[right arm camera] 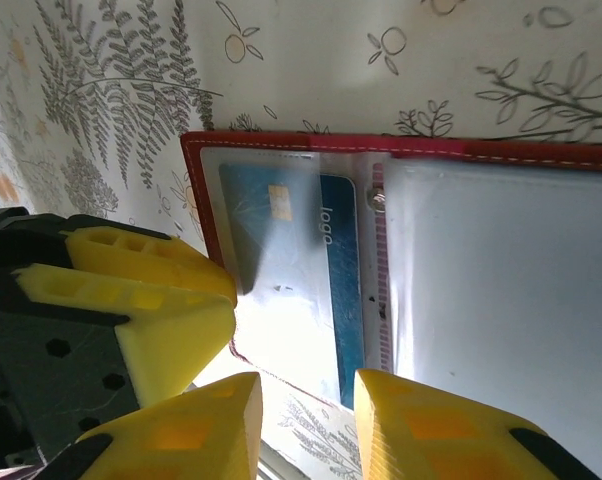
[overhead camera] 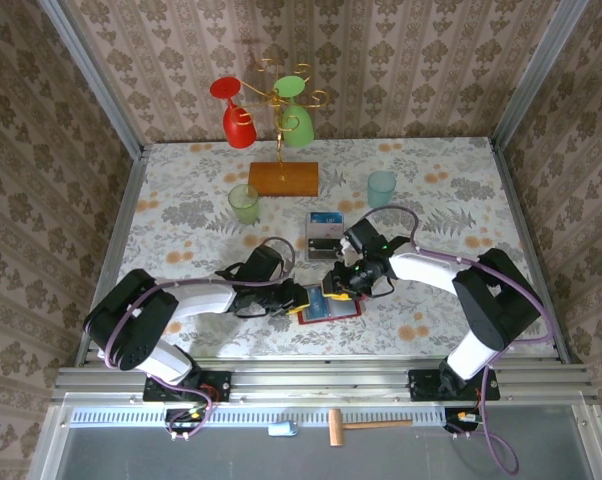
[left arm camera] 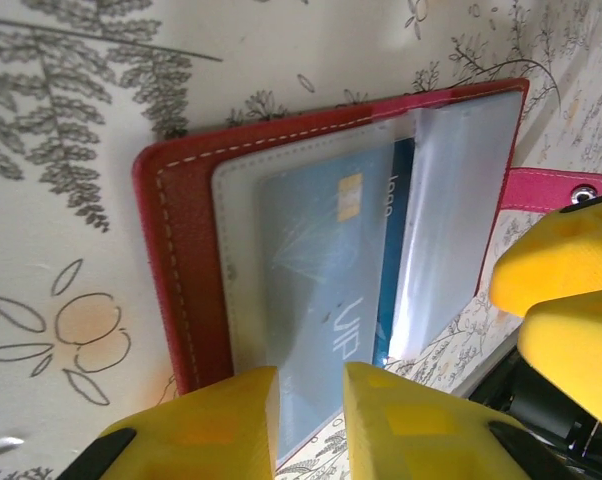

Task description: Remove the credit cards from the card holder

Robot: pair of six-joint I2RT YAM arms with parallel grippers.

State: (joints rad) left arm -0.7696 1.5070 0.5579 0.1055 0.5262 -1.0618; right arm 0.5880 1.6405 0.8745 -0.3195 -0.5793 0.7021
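The red card holder (overhead camera: 347,312) lies open on the flowered table between the two arms. In the left wrist view the card holder (left arm camera: 181,260) holds a blue-and-white credit card (left arm camera: 321,260) under a clear pocket, and its red tab (left arm camera: 546,185) sticks out to the right. My left gripper (left arm camera: 311,420) hovers over the card's near end, its fingers a narrow gap apart with the card showing between them. My right gripper (right arm camera: 306,430) stands open over the card holder's (right arm camera: 541,152) back edge, beside the same card (right arm camera: 281,260). From above, the left gripper (overhead camera: 299,298) and the right gripper (overhead camera: 338,283) nearly touch.
A clear box (overhead camera: 323,232) with cards stands just behind the wallet. Further back are a green cup (overhead camera: 244,203), a teal cup (overhead camera: 381,186) and a wooden stand (overhead camera: 283,178) hung with red and green glasses. A small hammer (overhead camera: 351,425) lies below the table's front rail.
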